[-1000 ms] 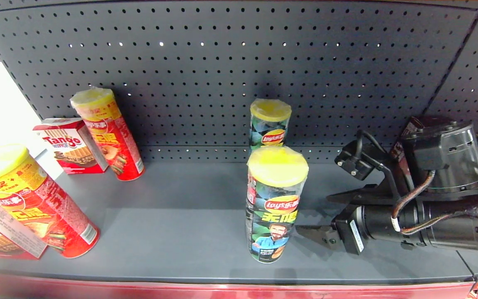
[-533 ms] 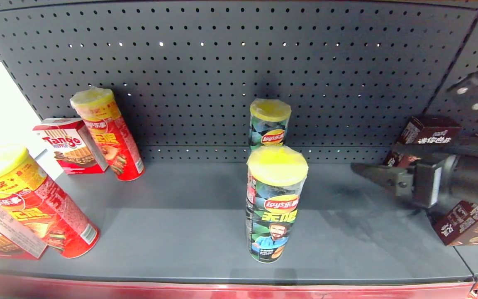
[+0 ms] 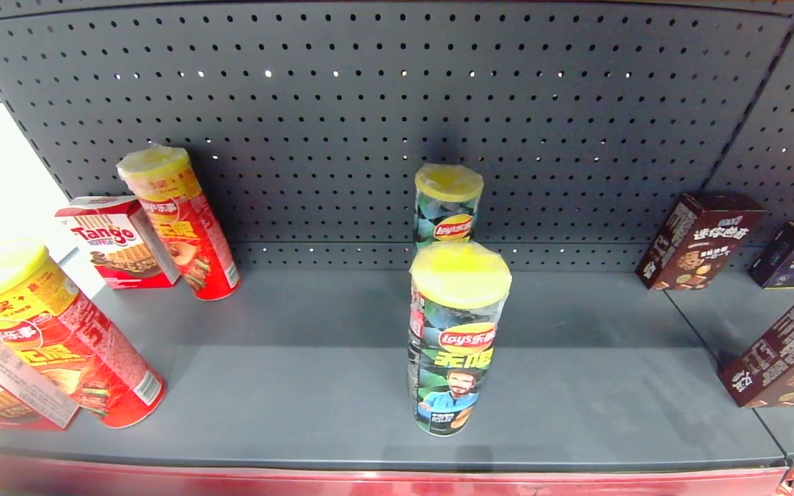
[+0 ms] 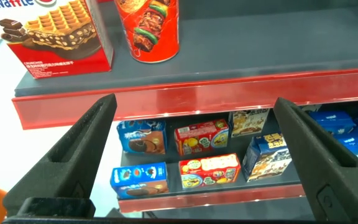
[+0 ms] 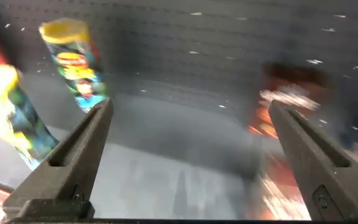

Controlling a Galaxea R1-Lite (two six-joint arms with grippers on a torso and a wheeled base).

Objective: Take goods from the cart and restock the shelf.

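Green chip can upright near front edge of shelf, mid-width; twin can behind it at back edge. Right gripper faces both, fingers spread, empty. Left gripper likewise spread, off shelf's left front corner. Fresh pickup judged next.

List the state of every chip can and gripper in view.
Front green cardboard chip can: standing, yellow lid on.
Rear green chip can: standing, lid on.
Rear red chip can: standing, lid on.
Front red chip can: standing, lid on.
Left gripper: open, empty.
Right gripper: open, empty.
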